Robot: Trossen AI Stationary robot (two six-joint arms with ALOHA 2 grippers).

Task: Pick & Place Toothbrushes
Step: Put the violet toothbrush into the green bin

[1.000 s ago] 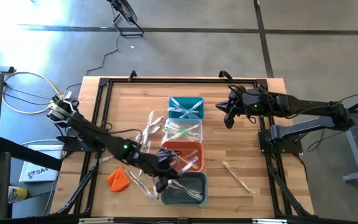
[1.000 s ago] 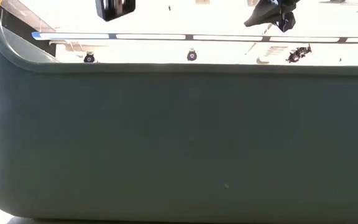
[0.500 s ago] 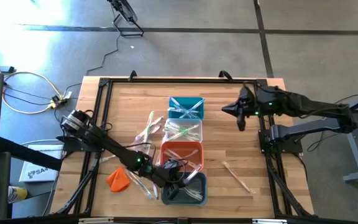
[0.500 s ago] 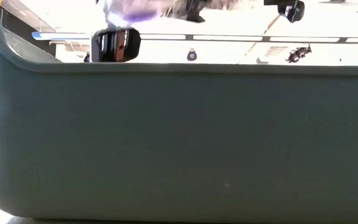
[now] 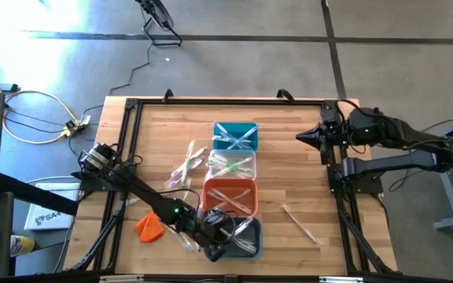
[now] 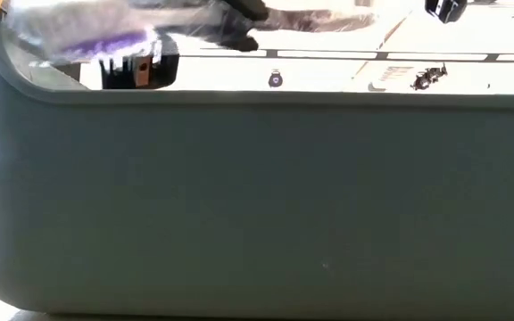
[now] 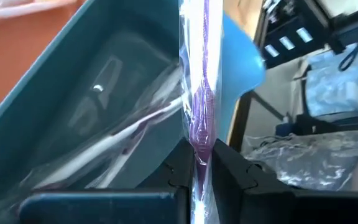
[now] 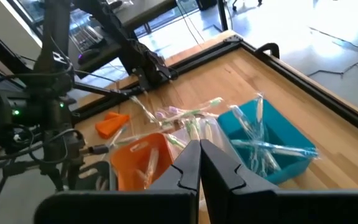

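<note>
Left end effector now lower over grey bin, pinching wrapped toothbrush, tip cropped.

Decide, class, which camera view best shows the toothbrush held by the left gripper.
The left wrist view: the purple wrapped toothbrush stands pinched in the left gripper over the grey bin. The high view shows only part of it beside the arm, the low view shows a purple blur above the bin wall, and the right wrist view does not show it.
</note>
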